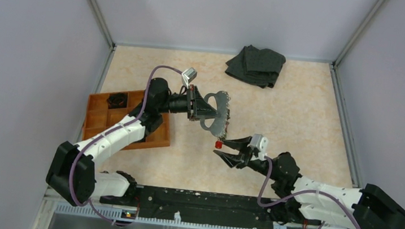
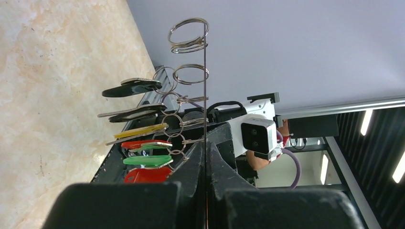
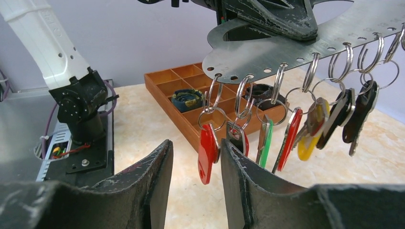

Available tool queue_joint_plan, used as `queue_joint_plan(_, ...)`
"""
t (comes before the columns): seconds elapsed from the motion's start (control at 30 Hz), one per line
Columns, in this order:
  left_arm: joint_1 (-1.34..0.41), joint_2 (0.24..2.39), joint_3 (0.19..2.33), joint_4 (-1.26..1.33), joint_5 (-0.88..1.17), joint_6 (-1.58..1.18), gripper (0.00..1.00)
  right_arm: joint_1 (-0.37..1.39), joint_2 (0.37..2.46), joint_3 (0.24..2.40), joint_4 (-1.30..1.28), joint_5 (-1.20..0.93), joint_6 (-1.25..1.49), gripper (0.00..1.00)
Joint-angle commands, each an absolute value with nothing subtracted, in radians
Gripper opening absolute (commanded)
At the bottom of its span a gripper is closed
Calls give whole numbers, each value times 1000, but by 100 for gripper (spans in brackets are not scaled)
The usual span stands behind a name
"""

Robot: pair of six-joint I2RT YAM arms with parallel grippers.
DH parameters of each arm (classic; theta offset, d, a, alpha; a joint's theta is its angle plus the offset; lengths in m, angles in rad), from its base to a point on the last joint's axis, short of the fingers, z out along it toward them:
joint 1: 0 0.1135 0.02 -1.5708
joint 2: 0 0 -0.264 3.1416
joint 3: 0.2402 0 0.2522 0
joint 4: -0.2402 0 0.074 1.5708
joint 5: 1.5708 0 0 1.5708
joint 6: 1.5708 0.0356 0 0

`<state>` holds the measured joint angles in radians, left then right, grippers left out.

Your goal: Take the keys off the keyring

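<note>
The keyring [image 1: 217, 101] is a flat silvery metal loop with holes along its edge. My left gripper [image 1: 203, 110] is shut on it and holds it above the table; the left wrist view shows it edge-on [image 2: 205, 86] between the closed fingers [image 2: 206, 145]. Several keys [image 2: 143, 143] with red, green, yellow and black heads hang from it on small split rings. My right gripper [image 3: 196, 145] is open just below the keyring [image 3: 286, 45]. The end red key [image 3: 206, 152] hangs between its fingers, close to the right finger; whether it touches is unclear. That key also shows in the top view [image 1: 218, 144].
An orange gridded tray [image 1: 103, 118] lies at the left under my left arm, with black coiled objects [image 3: 188, 98] in its cells. A dark folded cloth [image 1: 256, 65] lies at the back. Walls enclose the table on three sides.
</note>
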<state>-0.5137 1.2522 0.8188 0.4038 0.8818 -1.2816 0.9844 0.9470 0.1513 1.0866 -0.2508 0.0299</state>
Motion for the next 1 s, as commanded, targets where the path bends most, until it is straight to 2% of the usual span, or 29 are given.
queue_joint_plan(0.0, -520, 1233, 867, 468, 893, -1321, 0, 999, 979, 188, 1185, -261, 52, 40)
queue_joint_plan(0.7, -532, 1235, 868, 464, 878, -1322, 0, 1008, 1080, 182, 1324, -246, 109, 30)
queue_joint_plan(0.97, -533, 1232, 862, 461, 874, -1321, 0, 1007, 1094, 184, 1326, -241, 144, 17)
